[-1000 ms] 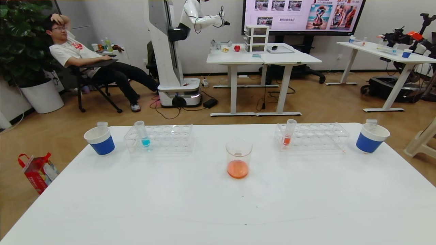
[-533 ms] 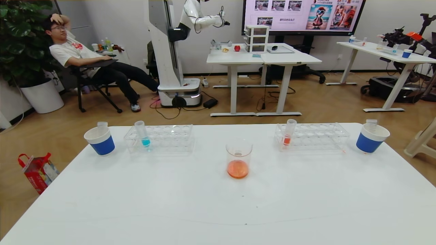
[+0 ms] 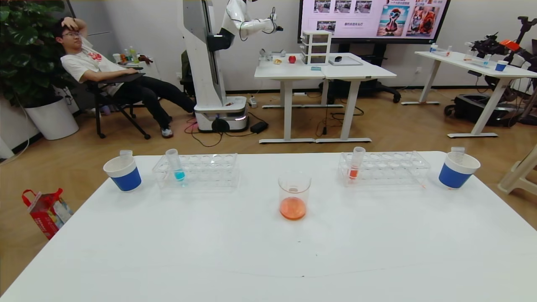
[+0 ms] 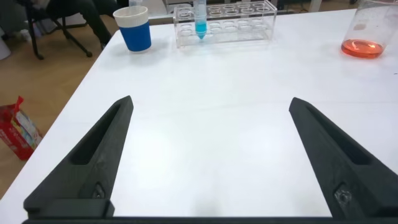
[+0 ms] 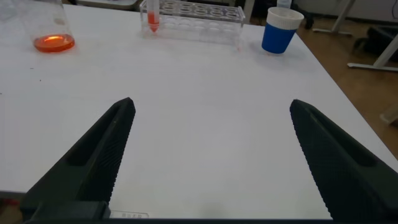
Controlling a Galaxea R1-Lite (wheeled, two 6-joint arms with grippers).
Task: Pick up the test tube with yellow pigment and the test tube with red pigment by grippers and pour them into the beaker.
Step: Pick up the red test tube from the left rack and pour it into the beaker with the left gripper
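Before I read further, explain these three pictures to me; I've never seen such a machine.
A two-armed robot took them. The head view looks down on a white table. The other two come from cameras on each wrist: the black prongs are the open left gripper and right gripper, both empty, above the bare near part of the table. Farther back stand a beaker with orange liquid, two clear racks, one with a blue tube, one with a red tube, and two blue cups, each with a clear tube in it.
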